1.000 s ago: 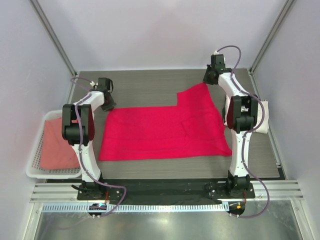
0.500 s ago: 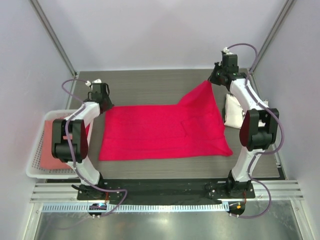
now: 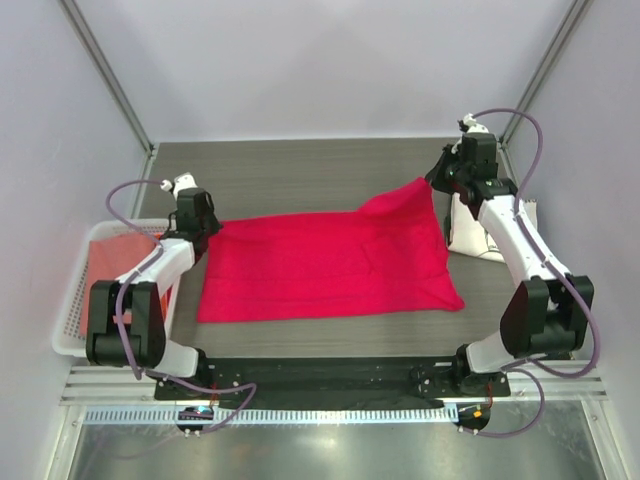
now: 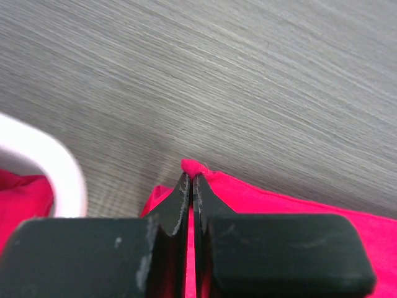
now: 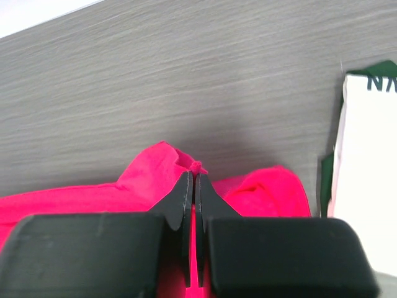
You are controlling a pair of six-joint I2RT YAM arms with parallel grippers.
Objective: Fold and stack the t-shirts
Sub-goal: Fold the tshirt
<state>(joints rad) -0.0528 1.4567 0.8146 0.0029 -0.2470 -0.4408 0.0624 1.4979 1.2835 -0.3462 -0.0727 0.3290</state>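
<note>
Limp and light, the crimson t-shirt (image 3: 330,265) lies spread across the surface (image 3: 300,170), its far-left corner pinched in the left end effector (image 4: 191,181), its far-right corner in the right end effector (image 5: 194,177): sensible holds, since such cloth likely sags elsewhere.

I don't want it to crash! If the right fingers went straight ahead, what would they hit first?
Probably the bare grey table just past the pinched pink shirt; the cream shirt sits aside.
</note>
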